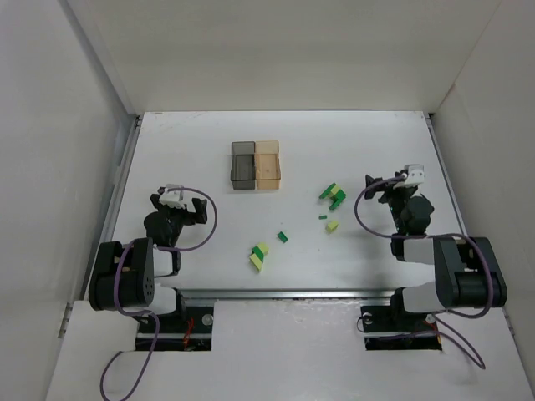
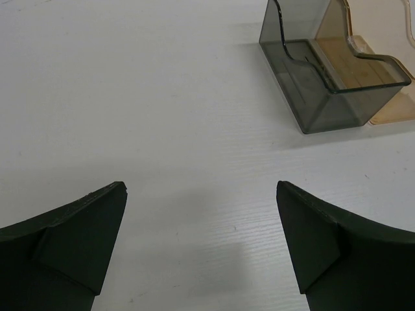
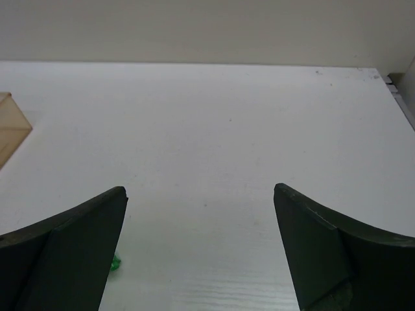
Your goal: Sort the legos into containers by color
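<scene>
The legos all lie loose on the white bench. A green-and-yellow cluster sits toward the right edge, one green brick lies near the middle, and a yellow-and-green clump lies closer to the near edge. The containers stand joined toward the far edge, a little left of centre, with the grey box on the left and the amber box on the right, both well apart from the enclosure walls. The left gripper hovers near the left edge, its jaws spread wide and holding nothing. Open bench surface runs from it to the grey box. The right gripper hangs near the right edge, just beside the cluster, its jaws equally wide and empty, with a green speck beside its left finger.
</scene>
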`<act>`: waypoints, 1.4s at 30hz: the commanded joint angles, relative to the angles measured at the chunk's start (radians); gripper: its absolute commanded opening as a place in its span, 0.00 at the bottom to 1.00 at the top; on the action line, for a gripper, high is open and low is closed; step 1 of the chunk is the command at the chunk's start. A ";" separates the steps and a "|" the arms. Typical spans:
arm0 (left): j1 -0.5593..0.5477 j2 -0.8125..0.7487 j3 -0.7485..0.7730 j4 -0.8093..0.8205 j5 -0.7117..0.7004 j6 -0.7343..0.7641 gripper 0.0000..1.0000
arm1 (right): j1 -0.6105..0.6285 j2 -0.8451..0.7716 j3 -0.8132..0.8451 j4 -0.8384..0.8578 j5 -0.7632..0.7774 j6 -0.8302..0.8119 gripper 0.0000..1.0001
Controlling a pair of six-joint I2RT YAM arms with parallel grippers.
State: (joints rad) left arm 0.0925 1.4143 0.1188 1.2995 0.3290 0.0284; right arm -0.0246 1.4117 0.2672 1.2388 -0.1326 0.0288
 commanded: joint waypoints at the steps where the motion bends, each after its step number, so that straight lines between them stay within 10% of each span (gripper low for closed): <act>1: -0.004 -0.017 0.018 0.288 0.018 -0.002 0.99 | 0.015 -0.097 0.157 -0.179 -0.044 -0.036 1.00; 2: -0.004 -0.017 0.018 0.288 0.018 -0.002 0.99 | 0.034 -0.164 0.290 -0.519 -0.009 -0.074 1.00; 6: -0.023 -0.017 0.018 0.274 0.008 0.033 0.99 | 0.098 -0.189 0.499 -0.729 0.051 -0.237 1.00; 13: -0.033 -0.052 0.022 0.244 0.012 0.033 0.99 | 0.360 -0.160 0.840 -0.881 0.567 -0.723 1.00; 18: -0.033 -0.052 0.022 0.235 0.002 0.033 0.99 | 0.454 -0.047 1.036 -0.891 1.035 -0.646 1.00; 20: -0.033 -0.064 0.042 0.219 -0.037 0.015 0.99 | 0.474 -0.010 1.078 -1.040 1.024 -0.589 1.00; 23: -0.013 -0.255 0.289 -0.282 0.133 0.045 0.99 | 0.520 0.000 1.101 -1.189 0.875 -0.458 1.00; 27: -0.025 -0.350 0.534 -0.525 0.398 0.133 0.99 | 0.483 -0.023 1.110 -1.354 0.404 -0.184 1.00; 34: -0.229 -0.364 0.723 -0.995 0.165 0.868 0.99 | 0.469 0.108 1.158 -1.722 0.033 -0.044 1.00; 42: -0.261 -0.189 1.076 -1.514 0.100 0.595 0.99 | 0.655 0.124 0.926 -1.636 0.004 0.023 0.65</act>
State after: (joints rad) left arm -0.1646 1.2045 1.1110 0.0116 0.4637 0.6975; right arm 0.5674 1.5364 1.2255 -0.4038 -0.0723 -0.0044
